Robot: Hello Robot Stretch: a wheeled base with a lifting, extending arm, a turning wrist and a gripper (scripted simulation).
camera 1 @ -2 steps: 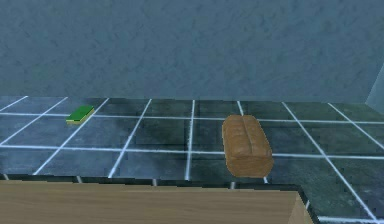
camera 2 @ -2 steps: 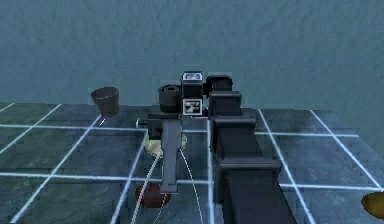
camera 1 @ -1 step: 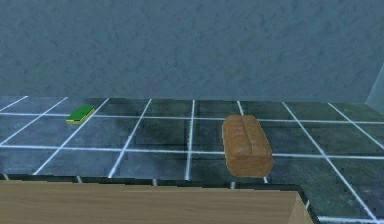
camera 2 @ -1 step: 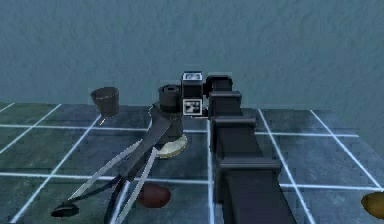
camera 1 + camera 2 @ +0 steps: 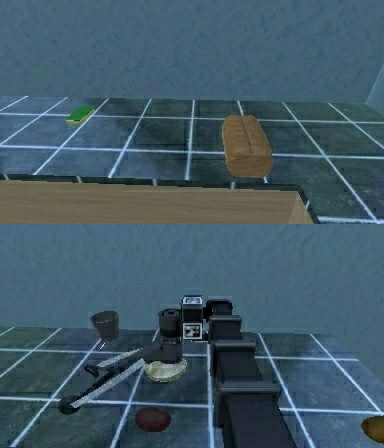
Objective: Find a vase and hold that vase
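The dark, cup-shaped vase (image 5: 105,324) stands on the tiled bench (image 5: 320,374), near the end effector (image 5: 80,389). The end effector holds nothing. It should line up with the vase slowly and not bump the tan dish (image 5: 168,376).

Tiled counter (image 5: 150,130) here: dark, mottled like stone, dull sheen, with pale smooth grout lines between the tiles. The bread loaf (image 5: 247,143) is matt, its brown crust ridged and rough. Green flat thing (image 5: 80,113), matt, material can't be told. Along the bottom, a pale wooden board (image 5: 150,205), faint grain, no gloss. Wall (image 5: 200,40) behind, matt blue, slightly blotchy. In the arm side view, the arm (image 5: 245,389) is matt black, plastic or painted metal, hard to say. The gripper (image 5: 77,390) has grey, smooth, metal-looking fingers (image 5: 110,364). Dark flared vessel (image 5: 105,324), brown, dull finish. Pale dish (image 5: 170,376), smooth, faint shine.
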